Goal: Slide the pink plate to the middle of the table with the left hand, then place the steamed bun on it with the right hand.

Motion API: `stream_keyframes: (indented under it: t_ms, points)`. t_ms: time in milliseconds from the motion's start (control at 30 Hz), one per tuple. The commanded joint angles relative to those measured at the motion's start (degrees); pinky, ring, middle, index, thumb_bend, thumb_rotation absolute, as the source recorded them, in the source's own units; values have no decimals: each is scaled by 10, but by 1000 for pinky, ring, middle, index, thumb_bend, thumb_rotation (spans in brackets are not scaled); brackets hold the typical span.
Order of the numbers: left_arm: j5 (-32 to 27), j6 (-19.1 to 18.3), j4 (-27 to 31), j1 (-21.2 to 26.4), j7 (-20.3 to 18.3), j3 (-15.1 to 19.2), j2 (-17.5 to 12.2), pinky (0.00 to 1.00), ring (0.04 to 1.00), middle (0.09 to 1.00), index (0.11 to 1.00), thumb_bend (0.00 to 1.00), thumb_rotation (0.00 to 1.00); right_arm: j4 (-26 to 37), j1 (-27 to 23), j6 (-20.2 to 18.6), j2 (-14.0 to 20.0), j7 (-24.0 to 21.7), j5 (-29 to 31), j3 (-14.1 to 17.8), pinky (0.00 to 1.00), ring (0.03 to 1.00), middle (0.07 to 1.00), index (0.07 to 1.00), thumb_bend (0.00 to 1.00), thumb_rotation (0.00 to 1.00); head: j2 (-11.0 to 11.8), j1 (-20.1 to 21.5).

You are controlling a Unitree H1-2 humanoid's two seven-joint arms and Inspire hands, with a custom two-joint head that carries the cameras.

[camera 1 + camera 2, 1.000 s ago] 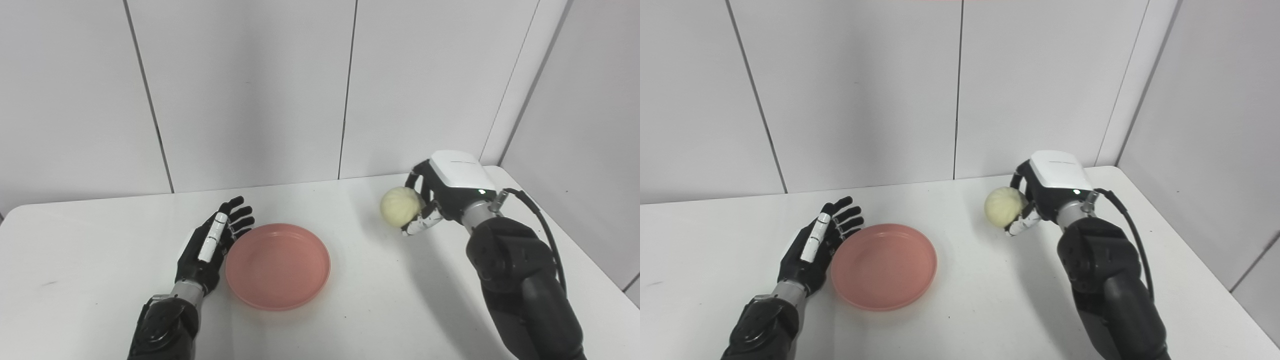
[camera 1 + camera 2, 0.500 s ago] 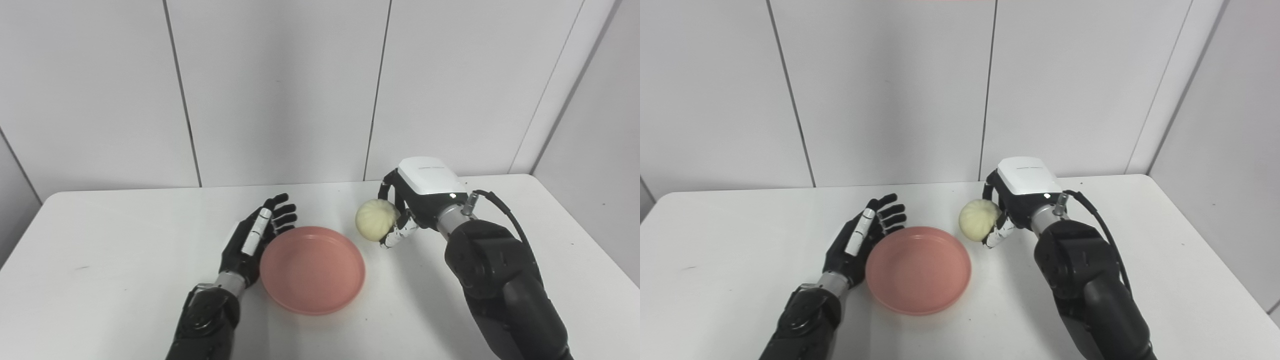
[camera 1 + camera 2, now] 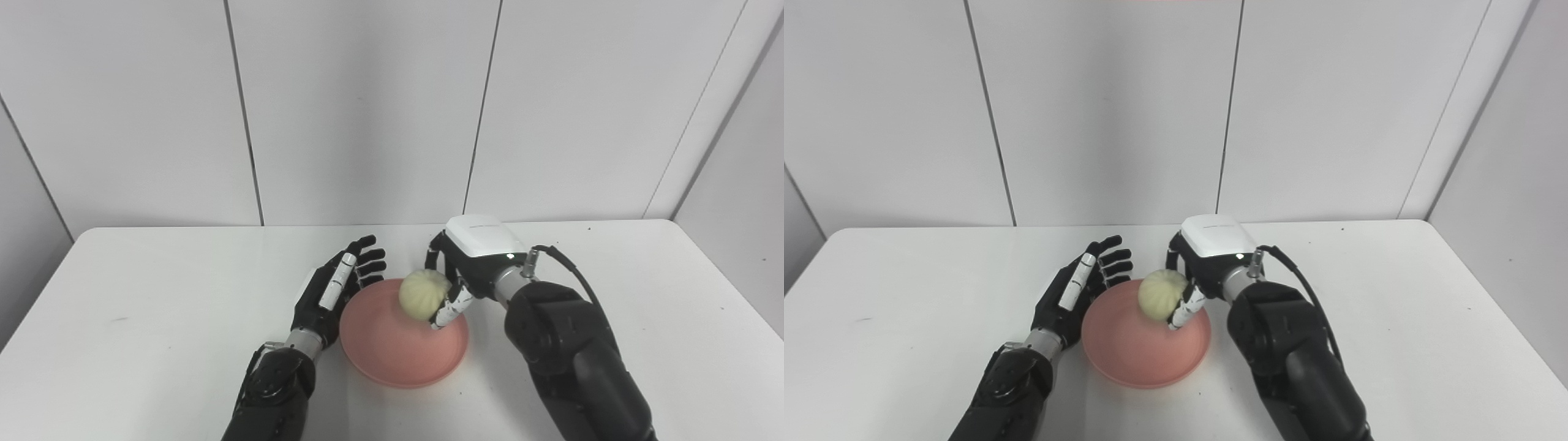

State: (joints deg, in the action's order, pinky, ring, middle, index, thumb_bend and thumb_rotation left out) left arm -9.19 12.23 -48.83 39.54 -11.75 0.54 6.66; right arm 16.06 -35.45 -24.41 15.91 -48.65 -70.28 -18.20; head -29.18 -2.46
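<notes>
The white table [image 3: 153, 343] is carrying the pink plate [image 3: 392, 361] near its middle. The right hand [image 3: 474, 263] is gripping the steamed bun [image 3: 422, 295] above the plate's far side, fingers curled around it. The left hand [image 3: 334, 294] is resting spread beside the plate's left rim, holding nothing.

Setting: robot test lab or bench cell. Evidence: plain white table [image 3: 153, 318] set into a corner of bare white panelled walls [image 3: 367, 110] with dark vertical seams [image 3: 245, 122]; no furnishings or household items visible; surfaces uniformly white.
</notes>
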Motion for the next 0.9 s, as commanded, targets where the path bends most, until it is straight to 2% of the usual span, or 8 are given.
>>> stream_keyframes:
  t_ms: [0, 333, 400, 433, 500, 867]
  points:
    - [9, -11, -16, 0, 5, -5, 5, 724, 758, 762, 774, 771, 764, -1, -33, 12, -5, 0, -10, -5, 121, 208, 326, 489, 524, 138, -1, -1]
    - [13, -13, -18, 4, 9, -1, 6, 717, 751, 749, 764, 795, 763, -51, -24, 29, -10, 27, -5, -29, 114, 205, 327, 487, 521, 125, -3, 7]
    - [12, -13, -17, 4, 7, -1, 5, 724, 754, 752, 764, 796, 764, -66, -23, 33, -10, 33, -2, -31, 132, 225, 368, 487, 524, 100, -3, 9]
    - [12, -13, -16, 3, 6, -1, 5, 729, 759, 757, 770, 791, 766, -71, -23, 35, -10, 35, -2, -32, 137, 232, 437, 486, 530, 32, -4, 9]
    - [11, -11, -14, 1, 3, -1, 4, 726, 761, 761, 772, 784, 767, -84, -21, 36, -9, 41, 1, -35, 141, 237, 457, 485, 531, 13, -5, 11]
    - [11, -11, -16, 1, -2, -2, 1, 717, 763, 770, 774, 767, 765, -122, -15, 42, 0, 76, 29, -41, 119, 207, 470, 485, 532, 0, -4, 17]
